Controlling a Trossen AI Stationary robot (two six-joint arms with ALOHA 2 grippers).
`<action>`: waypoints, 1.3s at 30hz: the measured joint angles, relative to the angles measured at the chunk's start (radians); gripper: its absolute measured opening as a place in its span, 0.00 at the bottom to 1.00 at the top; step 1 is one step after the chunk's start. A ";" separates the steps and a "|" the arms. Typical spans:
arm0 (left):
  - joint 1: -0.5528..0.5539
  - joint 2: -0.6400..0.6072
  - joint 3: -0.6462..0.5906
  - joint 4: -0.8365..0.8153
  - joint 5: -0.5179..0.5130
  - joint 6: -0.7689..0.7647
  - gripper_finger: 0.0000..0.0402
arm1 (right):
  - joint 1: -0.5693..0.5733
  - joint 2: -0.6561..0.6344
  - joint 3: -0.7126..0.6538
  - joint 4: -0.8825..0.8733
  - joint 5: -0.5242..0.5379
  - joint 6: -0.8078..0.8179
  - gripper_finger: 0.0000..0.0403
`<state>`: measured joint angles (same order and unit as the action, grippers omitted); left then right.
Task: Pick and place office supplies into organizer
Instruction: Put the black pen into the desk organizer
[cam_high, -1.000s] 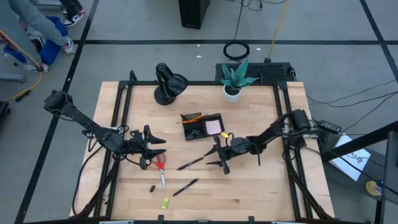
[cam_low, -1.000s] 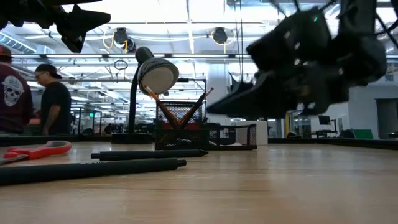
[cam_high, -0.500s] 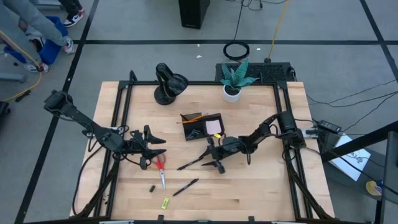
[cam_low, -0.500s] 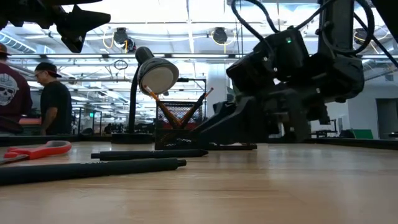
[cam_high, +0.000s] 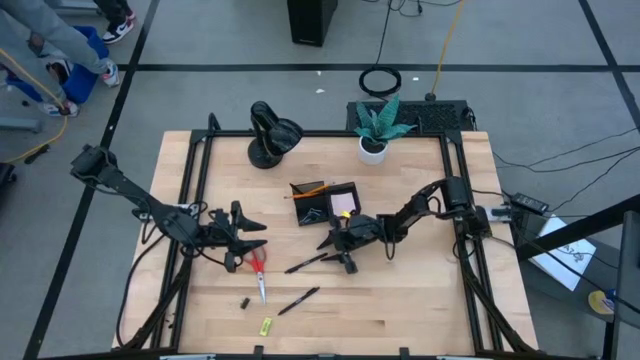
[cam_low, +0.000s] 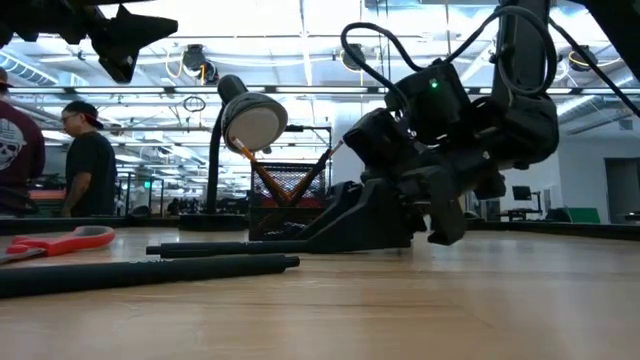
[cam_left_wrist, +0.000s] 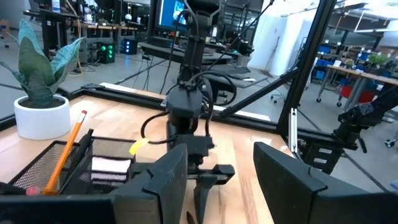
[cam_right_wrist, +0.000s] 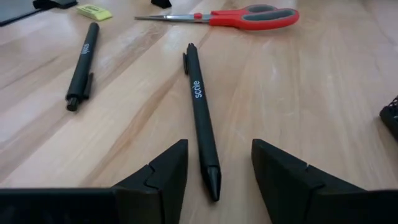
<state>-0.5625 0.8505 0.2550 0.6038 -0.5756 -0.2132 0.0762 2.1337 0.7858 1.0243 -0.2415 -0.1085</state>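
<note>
Nearest the front edge of the tabletop (cam_high: 400, 310) lies a small yellow-green piece (cam_high: 266, 324), with a tiny black clip (cam_high: 244, 302) just beside it and a black pen (cam_high: 298, 300) lying at a slant a little farther in. Next come the red-handled scissors (cam_high: 259, 272), flat on the wood directly under the left claw (cam_high: 236, 256), which hangs above them with its fingers spread and nothing between them. Toward the middle, a second black pen (cam_right_wrist: 201, 114) lies on the wood, and the right claw (cam_high: 338, 251) is lowered right down to it, its fingers (cam_right_wrist: 158, 171) released and set on either side of the pen's tip without pressing on it; in the low view this claw sits at tabletop level with the pen stretching away from it. Just behind the right claw stands the black organizer (cam_high: 326, 203), holding a pink sticky-note pad (cam_high: 343, 204) in one compartment, small dark items in the next, and an orange pencil (cam_high: 310, 190) leaning in its taller back section. Farther back stand a black desk lamp (cam_high: 272, 133) and a potted plant (cam_high: 377, 128) in a white pot. Beyond the tabletop, two people (cam_low: 60, 160) stand in the room.
</note>
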 joint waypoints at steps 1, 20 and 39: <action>0.000 0.000 0.000 0.014 0.000 0.002 0.47 | 0.000 -0.001 0.003 -0.010 0.001 -0.003 0.42; 0.000 0.000 0.000 0.050 -0.015 -0.087 0.47 | 0.001 -0.003 0.004 -0.058 0.006 0.017 0.39; 0.002 0.000 0.000 0.103 -0.161 -0.167 0.47 | 0.002 0.001 0.002 -0.010 0.004 0.067 0.06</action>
<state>-0.5606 0.8505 0.2554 0.7066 -0.7362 -0.3798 0.0784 2.1343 0.7875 1.0148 -0.2374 -0.0419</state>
